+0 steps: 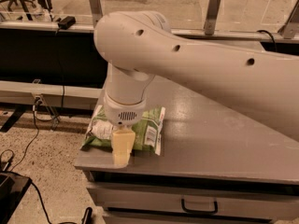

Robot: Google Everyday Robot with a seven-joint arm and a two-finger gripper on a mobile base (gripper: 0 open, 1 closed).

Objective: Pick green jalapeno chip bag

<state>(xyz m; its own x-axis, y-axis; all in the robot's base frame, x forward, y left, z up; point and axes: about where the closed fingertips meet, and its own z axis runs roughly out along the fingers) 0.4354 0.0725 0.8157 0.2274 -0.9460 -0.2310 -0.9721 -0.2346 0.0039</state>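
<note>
1. The green jalapeno chip bag [142,129] lies flat at the front left corner of the desk [210,139].
2. The tool [122,148] hangs over the bag's front edge; whether it is apart or together cannot be told.
3. The white arm [210,73] stretches off rightward.
</note>
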